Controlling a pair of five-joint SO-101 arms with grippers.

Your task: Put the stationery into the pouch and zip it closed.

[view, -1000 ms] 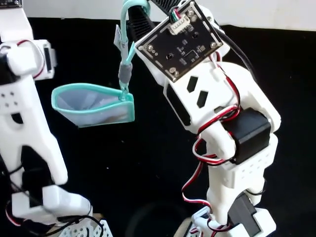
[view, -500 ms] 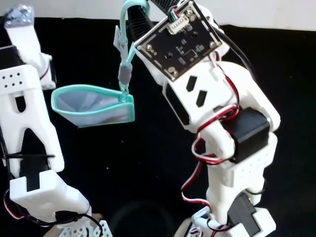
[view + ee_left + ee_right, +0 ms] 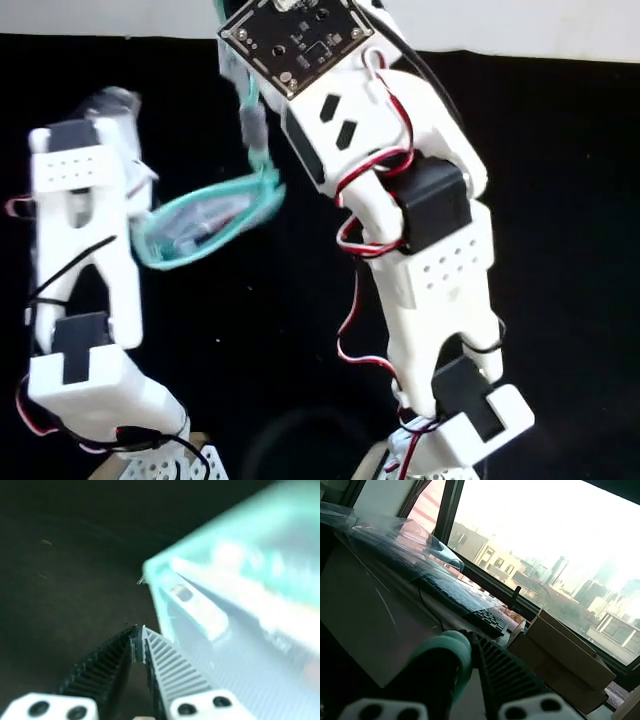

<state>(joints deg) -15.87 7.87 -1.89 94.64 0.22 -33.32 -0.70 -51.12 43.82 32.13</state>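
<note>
The teal pouch [image 3: 205,222] hangs tilted at ten o'clock in the high view, slung from its strap [image 3: 256,150]. The right gripper [image 3: 469,642], raised at twelve o'clock of it, is clamped on that strap. The left gripper [image 3: 137,639], fingers pressed together on nothing, sits just beside the pouch's corner, with its arm upright at nine o'clock

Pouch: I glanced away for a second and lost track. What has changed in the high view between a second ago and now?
The right arm swung toward the left arm, carrying the top of the strap with it, and the pouch tilted. The left arm drew back and came in, so the left gripper now sits beside the pouch's end. Unchanged: the right gripper holds the strap, and the pouch is open.
</note>
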